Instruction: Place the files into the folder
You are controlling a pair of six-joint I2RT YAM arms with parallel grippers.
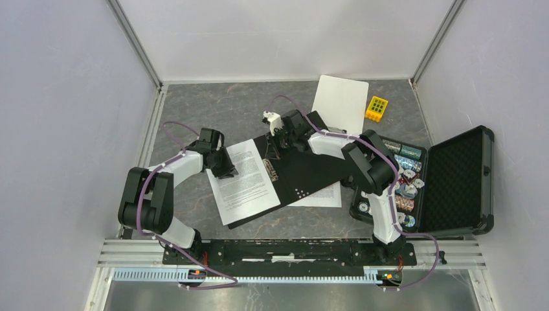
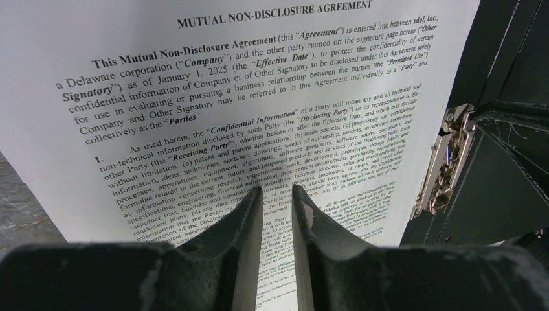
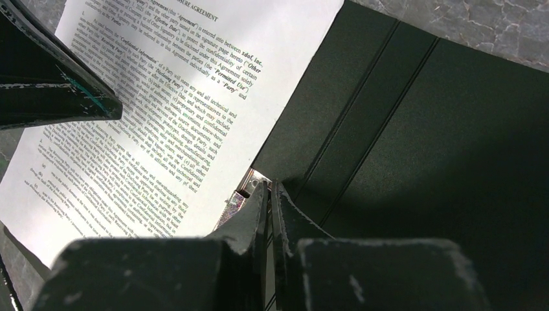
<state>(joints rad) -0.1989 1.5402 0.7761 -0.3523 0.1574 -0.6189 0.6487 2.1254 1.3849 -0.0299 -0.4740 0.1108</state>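
Observation:
The folder (image 1: 311, 168) lies open in mid-table, black inside up, its red outside hidden. One printed sheet (image 1: 246, 181) lies on its left half, beside the metal clip (image 1: 270, 170). A second sheet (image 1: 322, 196) sticks out from under the folder's near right edge. My left gripper (image 1: 226, 168) is over the first sheet's left part. In the left wrist view the sheet (image 2: 259, 97) fills the frame, and the left gripper (image 2: 277, 189) has a narrow gap with nothing in it. My right gripper (image 1: 281, 133) is shut. In its wrist view the right gripper (image 3: 268, 184) has its tips at the clip (image 3: 236, 201).
A blank white clipboard (image 1: 341, 102) lies at the back, with a small yellow block (image 1: 377, 108) beside it. An open black foam-lined case (image 1: 453, 181) holding poker chips stands at the right. Grey walls close in the left, back and right sides.

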